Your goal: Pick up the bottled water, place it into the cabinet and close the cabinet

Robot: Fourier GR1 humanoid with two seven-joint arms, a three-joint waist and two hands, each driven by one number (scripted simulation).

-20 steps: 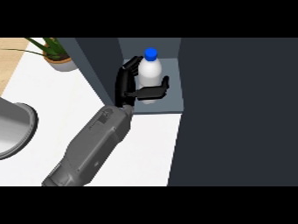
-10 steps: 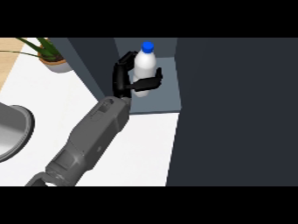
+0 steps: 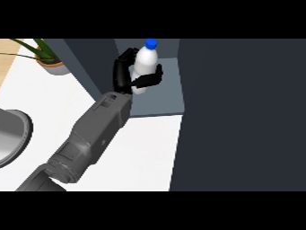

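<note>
A dark cabinet [image 3: 248,112] fills the right of our view, its grey shelf [image 3: 162,101] opening at the far middle, with the white counter [image 3: 135,148] to its left. Across that counter our forearm [image 3: 92,134] reaches far to the shelf. There our hand [image 3: 123,74] is curled round the upright bottle [image 3: 144,63], thumb across its front; a steel bowl [image 3: 3,139] sits at the left edge and a potted plant [image 3: 49,60] in the far left corner.
</note>
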